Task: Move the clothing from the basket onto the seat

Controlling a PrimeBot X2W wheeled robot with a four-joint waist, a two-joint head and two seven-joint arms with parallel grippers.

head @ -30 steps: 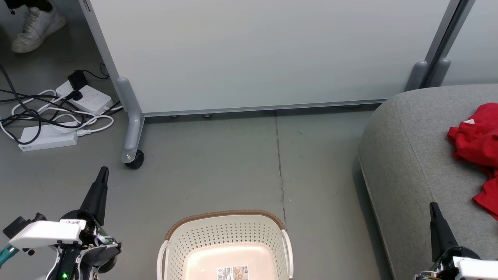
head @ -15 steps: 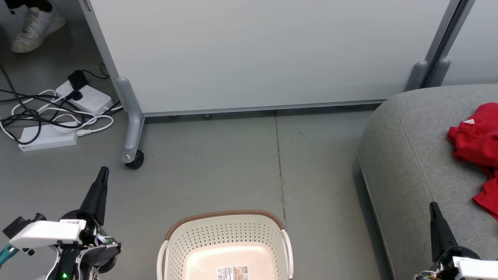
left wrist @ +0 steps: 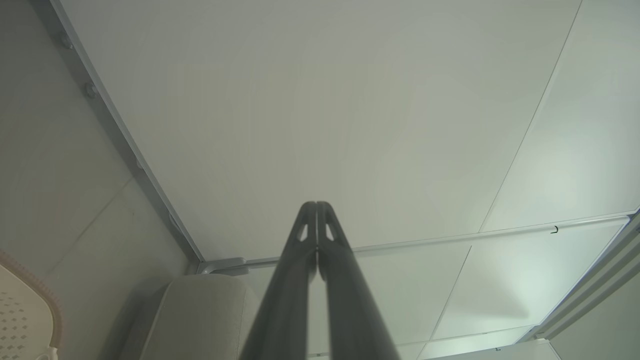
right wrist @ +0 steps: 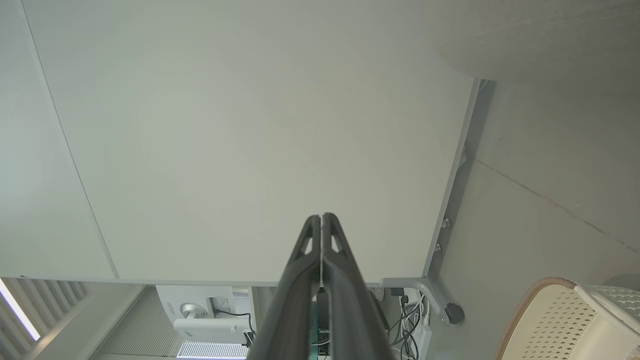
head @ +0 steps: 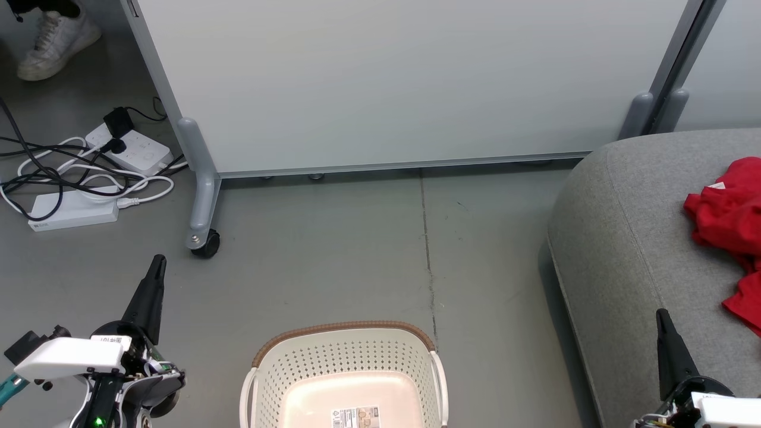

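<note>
Nearest to me, the basket point(head: 345, 328) stands on the floor between my arms. The part of its bottom I can see is bare apart from a label. Its near end is cut off in my head view, so I could miss a garment there and count the job finished too early.

My left gripper point(head: 157, 264) hangs to the basket's left, its fingers pressed together with nothing between them, pointing up and away over the floor. My right gripper point(head: 662, 318) is likewise closed and empty, and shows against the near part of the seat point(head: 618, 238).

Farther out, the clothing point(head: 722, 214) lies bunched on the seat and runs out of view at the right. I cannot tell how near an edge it sits, and a loose heap could slide off.

Beyond, at the far left, the cables point(head: 89, 184) and the caster point(head: 206, 244) of the partition panel point(head: 416, 77) could snag my left arm if it swings wide.
</note>
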